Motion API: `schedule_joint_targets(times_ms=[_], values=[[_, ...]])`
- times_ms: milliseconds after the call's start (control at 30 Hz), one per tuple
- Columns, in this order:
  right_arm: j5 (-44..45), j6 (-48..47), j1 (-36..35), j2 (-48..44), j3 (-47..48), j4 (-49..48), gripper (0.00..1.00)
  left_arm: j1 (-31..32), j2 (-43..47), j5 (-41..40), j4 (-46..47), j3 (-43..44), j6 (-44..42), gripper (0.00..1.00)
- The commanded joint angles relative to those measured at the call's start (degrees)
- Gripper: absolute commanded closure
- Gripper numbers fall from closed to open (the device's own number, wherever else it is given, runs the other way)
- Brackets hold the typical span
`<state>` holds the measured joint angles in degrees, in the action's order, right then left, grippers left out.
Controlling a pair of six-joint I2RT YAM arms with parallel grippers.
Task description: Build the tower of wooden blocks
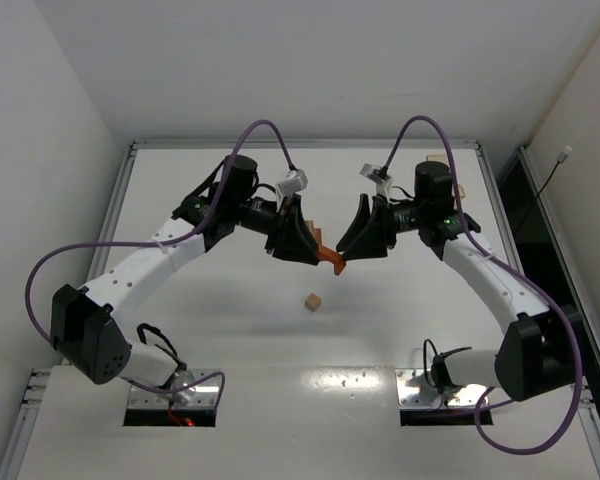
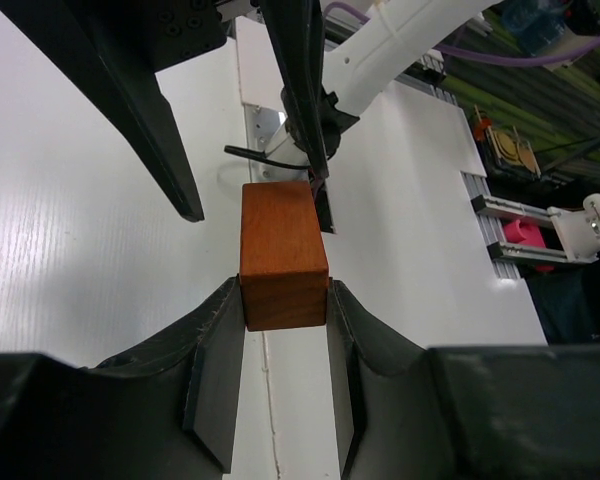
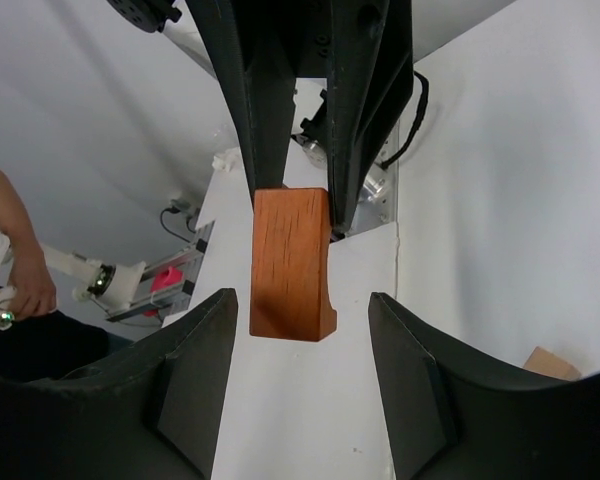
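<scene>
1 reddish block (image 2: 283,240) sits clamped in left claw (image 2: 283,300).

A tan block (image 3: 552,362) is half hidden behind the right gripper (image 3: 300,297). A person's arm (image 3: 5,215) is cut off by the left edge.

surface: white table (image 1: 230,340), metal rail (image 1: 126,185) along its edge | lying on it: one light tan wood cube (image 1: 312,301), alone near the middle | near edge: two metal mount plates (image 1: 145,402)
</scene>
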<state>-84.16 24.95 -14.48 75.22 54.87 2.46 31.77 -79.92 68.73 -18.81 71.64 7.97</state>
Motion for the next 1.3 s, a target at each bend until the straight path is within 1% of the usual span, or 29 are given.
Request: schedule_joint_targets(times_ms=[0, 133, 300, 367, 400, 567, 600, 700, 733, 767, 833, 867, 900, 933, 1000, 1033, 1067, 1133, 1267], values=[[-6.3, -0.3, -1.2, 0.3, 0.2, -3.4, 0.49, -0.6, -0.8, 1.2, 2.5, 2.4, -0.3, 1.0], [-6.3, -0.3, -2.5, 0.8, 0.2, -4.0, 0.5, -0.6, -1.3, 1.2, 4.5, 2.4, 0.9, 1.0], [-6.8, -0.3, -3.1, 1.3, 0.2, -4.5, 0.59, -0.6, -1.8, 1.2, 6.5, 1.8, 2.2, 1.0], [-6.8, -0.3, -3.6, 1.3, 0.2, -5.0, 0.63, -0.6, -2.3, 1.2, 6.5, 1.8, 2.8, 1.0], [-6.8, -0.3, -3.6, 1.3, 0.2, -5.0, 0.68, -0.6, -2.3, 1.2, 6.5, 2.4, 2.8, 1.0], [-7.3, 0.8, -3.6, 1.9, -0.8, -6.7, 0.79, -0.6, -2.9, 1.8, 7.2, 2.4, 3.3, 1.0], [-7.3, 0.8, -3.6, 1.9, -0.8, -6.7, 0.85, -0.6, -3.4, 1.8, 7.8, 2.4, 3.3, 1.0], [-7.3, 1.4, -3.6, 1.9, -1.3, -8.3, 0.94, -0.6, -3.4, 1.8, 8.3, 2.4, 4.5, 1.0], [-7.3, 2.1, -3.6, 1.9, -1.3, -8.9, 0.98, -0.6, -3.4, 1.8, 9.2, 2.4, 4.5, 1.0], [-7.3, 2.8, -3.6, 1.9, -1.3, -9.5, 1.0, -0.6, -3.9, 1.8, 9.2, 2.4, 5.2, 1.0], [-7.3, 2.8, -3.6, 1.9, -1.3, -10.1, 1.0, -0.6, -4.4, 1.8, 9.8, 2.4, 6.0, 1.0], [-7.3, 2.8, -3.6, 2.4, -1.9, -10.6, 1.0, -0.6, -4.5, 1.8, 9.8, 2.4, 6.6, 0.85], [-7.3, 2.8, -3.6, 2.4, -1.9, -10.6, 1.0, -0.6, -4.5, 0.9, 9.8, 2.4, 7.1, 0.78], [-7.3, 2.8, -3.6, 2.4, -1.9, -10.6, 1.0, -0.6, -4.5, 0.4, 9.8, 2.4, 7.2, 0.65], [-6.8, 2.8, -3.6, 2.4, -1.9, -10.6, 1.0, -0.6, -4.5, -1.3, 9.8, 2.4, 7.7, 0.5], [-6.8, 2.8, -3.6, 2.4, -1.9, -10.6, 1.0, -0.6, -3.8, -2.2, 9.8, 2.4, 7.7, 0.45], [-6.8, 2.8, -3.6, 2.4, -2.4, -11.2, 1.0, -0.6, -3.8, -3.3, 9.8, 1.7, 7.7, 0.33], [-6.8, 2.8, -3.6, 2.4, -3.0, -11.2, 1.0, -0.6, -1.6, -6.3, 9.8, 0.8, 8.4, 0.18], [-6.1, 2.8, -3.1, 2.9, -4.3, -11.9, 1.0, -1.1, 1.7, -11.0, 10.5, -1.3, 9.0, 0.15]])
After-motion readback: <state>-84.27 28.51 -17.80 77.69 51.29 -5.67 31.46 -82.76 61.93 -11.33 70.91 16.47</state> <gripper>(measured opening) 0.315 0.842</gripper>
